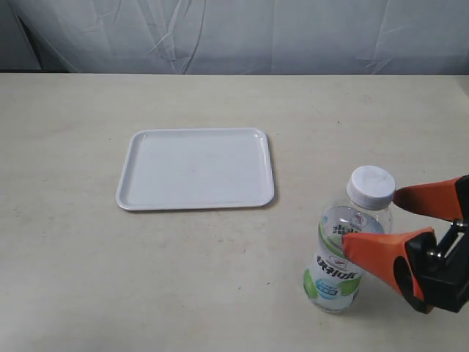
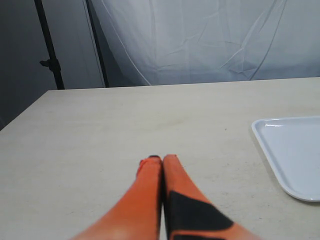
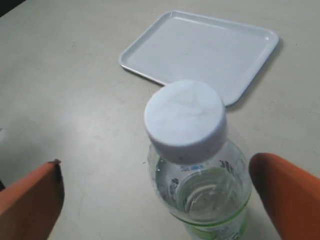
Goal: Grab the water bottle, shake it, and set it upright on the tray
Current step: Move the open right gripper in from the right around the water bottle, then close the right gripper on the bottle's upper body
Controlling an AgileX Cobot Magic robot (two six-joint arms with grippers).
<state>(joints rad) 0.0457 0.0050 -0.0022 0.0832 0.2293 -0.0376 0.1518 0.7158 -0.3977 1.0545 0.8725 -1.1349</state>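
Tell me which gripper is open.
The right gripper, its fingers spread either side of the water bottle; the left gripper has its fingers pressed together.

A small clear plastic water bottle stood upright on the table, closed by a white screw cap and wrapped in a white-and-green label with dark lettering. It stood at about four o'clock from a flat white rectangular plastic tray, near it but apart. The tray, round-cornered and low-rimmed, lay flat.
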